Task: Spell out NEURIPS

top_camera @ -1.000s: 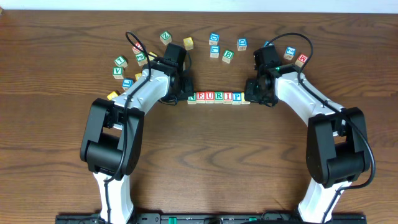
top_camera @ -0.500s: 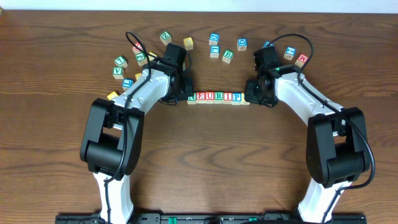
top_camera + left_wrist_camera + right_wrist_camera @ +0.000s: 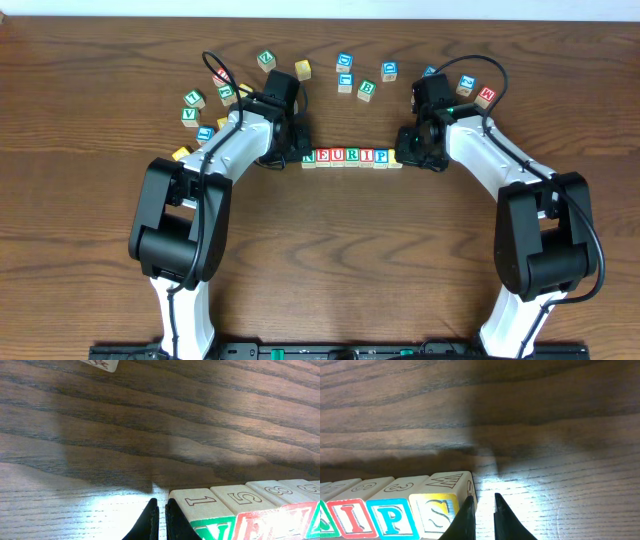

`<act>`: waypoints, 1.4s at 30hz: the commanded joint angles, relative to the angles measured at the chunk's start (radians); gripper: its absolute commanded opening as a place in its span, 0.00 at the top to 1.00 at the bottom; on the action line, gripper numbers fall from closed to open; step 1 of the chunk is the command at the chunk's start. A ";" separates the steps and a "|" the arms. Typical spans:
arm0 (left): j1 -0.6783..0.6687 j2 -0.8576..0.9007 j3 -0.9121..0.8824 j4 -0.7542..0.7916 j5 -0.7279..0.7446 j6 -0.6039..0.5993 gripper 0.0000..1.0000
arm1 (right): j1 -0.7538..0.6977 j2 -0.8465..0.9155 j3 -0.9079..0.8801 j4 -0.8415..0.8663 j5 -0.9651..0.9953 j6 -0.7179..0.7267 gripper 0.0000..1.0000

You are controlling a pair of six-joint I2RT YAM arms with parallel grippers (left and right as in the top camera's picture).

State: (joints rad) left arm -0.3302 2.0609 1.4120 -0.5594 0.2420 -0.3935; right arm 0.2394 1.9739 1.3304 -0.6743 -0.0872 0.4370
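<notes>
A dark wooden table (image 3: pixel 330 250) carries everything. The NEURIPS row (image 3: pixel 350 156) lies mid-table; loose lettered cubes (image 3: pixel 345 62) are scattered beyond that row.

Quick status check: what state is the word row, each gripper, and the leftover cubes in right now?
NEURIPS row: lined up, cubes touching, letters upright.
S cube: last in the row, beside P.
N cube: first in the row.
Left gripper: shut, empty, beside the N cube.
Right gripper: nearly shut, empty, beside the S cube.
Spare cubes: scattered behind the row.

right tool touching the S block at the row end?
Touching. In the right wrist view, the right tool's left finger presses flush against the yellowish wooden S cube's side, no gap visible.
</notes>
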 commanded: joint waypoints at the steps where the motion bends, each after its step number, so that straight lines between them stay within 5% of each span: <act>1: -0.002 -0.016 0.010 -0.014 0.034 0.000 0.92 | 0.002 -0.007 -0.003 -0.003 -0.036 0.011 0.90; 42: 0.068 -0.016 0.041 -0.046 -0.011 0.094 0.92 | -0.058 -0.021 -0.003 -0.003 -0.017 -0.027 0.88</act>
State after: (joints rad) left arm -0.2691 2.0609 1.4200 -0.6003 0.2375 -0.3275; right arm 0.2005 1.9739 1.3304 -0.6800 -0.1020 0.4240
